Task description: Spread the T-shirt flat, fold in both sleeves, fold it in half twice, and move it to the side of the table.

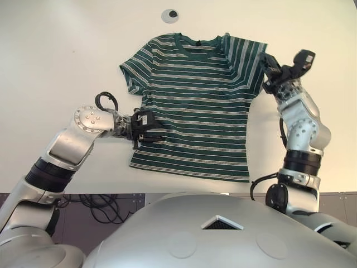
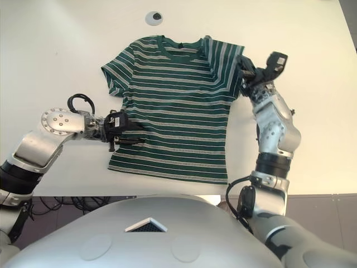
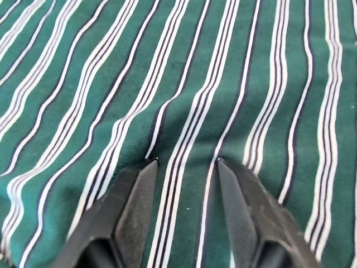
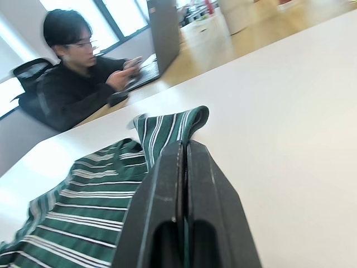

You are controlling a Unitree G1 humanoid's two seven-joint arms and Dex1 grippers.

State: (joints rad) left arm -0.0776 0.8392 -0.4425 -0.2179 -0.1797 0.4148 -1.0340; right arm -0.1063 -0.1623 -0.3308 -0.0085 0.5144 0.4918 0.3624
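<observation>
A dark green T-shirt [image 1: 195,106] with white stripes lies front up on the white table [image 1: 56,72], collar toward the far side. Its left sleeve [image 1: 131,72] lies spread out. At the shirt's right shoulder edge, my right gripper [image 1: 266,71] is shut on the right sleeve [image 4: 167,125], which is lifted and held out away from the collar. My left gripper [image 1: 146,134] rests on the shirt's lower left side. It is open, and both fingertips [image 3: 152,164] touch the striped cloth with nothing pinched between them.
A small round grey disc [image 1: 170,15] is set in the table beyond the collar. The table's near edge [image 1: 111,190] runs just below the shirt's hem. Bare white tabletop stretches to the left and right of the shirt.
</observation>
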